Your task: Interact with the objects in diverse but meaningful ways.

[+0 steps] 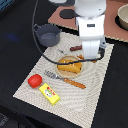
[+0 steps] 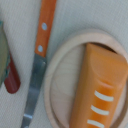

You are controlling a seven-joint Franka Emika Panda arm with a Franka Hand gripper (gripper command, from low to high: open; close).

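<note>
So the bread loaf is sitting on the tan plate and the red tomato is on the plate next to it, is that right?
Not quite. The bread loaf does sit on the tan plate, but the red tomato lies off the plate on the placemat, beside the yellow packet block. The exterior view shows this.

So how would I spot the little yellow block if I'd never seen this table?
Find the pale woven placemat on the dark table. At its corner toward the exterior view's lower left, beside the red tomato, lies the yellow packet block. It is the only boxy, bright yellow thing there, with a small red and white label on top.
</note>
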